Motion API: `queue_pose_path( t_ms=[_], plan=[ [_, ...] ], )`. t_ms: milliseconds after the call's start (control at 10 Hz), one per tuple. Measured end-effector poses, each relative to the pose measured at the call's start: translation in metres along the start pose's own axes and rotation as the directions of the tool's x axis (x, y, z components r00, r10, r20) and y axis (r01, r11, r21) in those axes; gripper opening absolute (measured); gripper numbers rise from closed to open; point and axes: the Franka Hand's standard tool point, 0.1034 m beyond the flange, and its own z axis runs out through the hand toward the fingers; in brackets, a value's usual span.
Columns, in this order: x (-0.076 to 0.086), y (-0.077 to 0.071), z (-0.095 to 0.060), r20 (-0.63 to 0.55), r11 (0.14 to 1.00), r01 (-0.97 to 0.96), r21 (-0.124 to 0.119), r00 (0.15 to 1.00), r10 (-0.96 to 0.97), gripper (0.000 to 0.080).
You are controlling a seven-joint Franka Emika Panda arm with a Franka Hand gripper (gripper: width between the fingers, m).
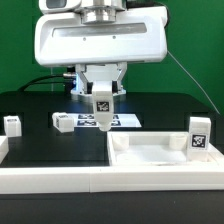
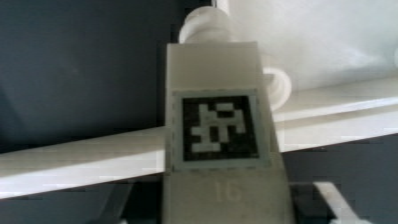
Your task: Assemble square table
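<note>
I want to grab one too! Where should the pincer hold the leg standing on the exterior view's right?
Likely near its top, coming straight down: the upright leg has flat opposite sides free. The pincer must first put down its held leg.

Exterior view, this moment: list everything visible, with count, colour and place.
tabletop: one, white, tray-like, front of the exterior view's right.
held leg: one, white with a black-and-white tag, in the gripper over the table's middle.
far-left leg: one, white, tagged, on its side at the exterior view's left edge.
lying leg: one, white, tagged, on its side left of centre.
right leg: one, white, tagged, upright at the tabletop's right side.
marker board: one, white, flat behind the held leg.
border bar: at least one, white, along the front.
table: one, black.
arm: one, white, top centre.
gripper: one, shut on the held leg.
</note>
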Motion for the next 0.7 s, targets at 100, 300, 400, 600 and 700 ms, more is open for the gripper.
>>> queue_pose_path(
  t_ms=[100, 300, 400, 600, 700],
  plan=[
    [0.000, 0.000, 0.000, 0.000, 1.000, 0.000, 0.000, 1.000, 0.000, 0.0293],
    [0.000, -0.002, 0.001, 0.000, 1.000, -0.008, 0.001, 1.000, 0.008, 0.0293],
    [0.002, -0.010, 0.003, 0.000, 1.000, -0.016, 0.005, 1.000, 0.016, 0.0293],
    [0.008, -0.019, 0.011, -0.001, 1.000, -0.001, 0.009, 1.000, 0.001, 0.0293],
    [0.013, -0.025, 0.012, -0.005, 1.000, -0.010, 0.013, 1.000, 0.010, 0.0293]
  ],
)
